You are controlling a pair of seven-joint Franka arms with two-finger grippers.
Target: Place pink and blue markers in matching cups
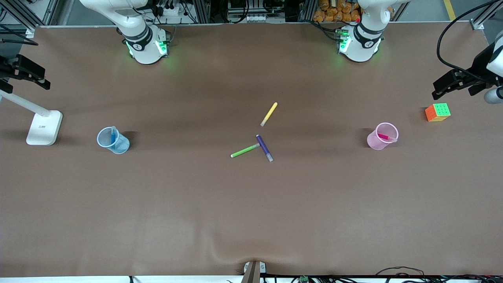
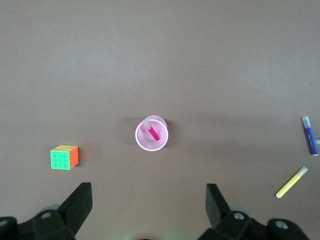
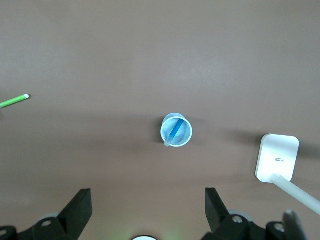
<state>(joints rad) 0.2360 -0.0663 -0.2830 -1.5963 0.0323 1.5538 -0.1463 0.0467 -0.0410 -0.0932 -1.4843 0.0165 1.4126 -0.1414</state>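
Pink marker (image 1: 383,136) stands in the pink cup (image 1: 378,142), blue marker (image 1: 113,136) in the blue cup (image 1: 118,146); three markers still lie on the table. Left gripper (image 2: 149,210) hangs above the pink cup, right gripper (image 3: 148,210) above the blue cup, fingers apart, empty

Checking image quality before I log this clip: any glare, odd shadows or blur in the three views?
Front view: even light, soft shadows beside the blue cup and pink cup, green glow at both arm bases. Left wrist view: sharp on the pink cup and pink marker, the open left hand dark at the edge. Right wrist view: blue marker clear, the open right hand likewise dark.
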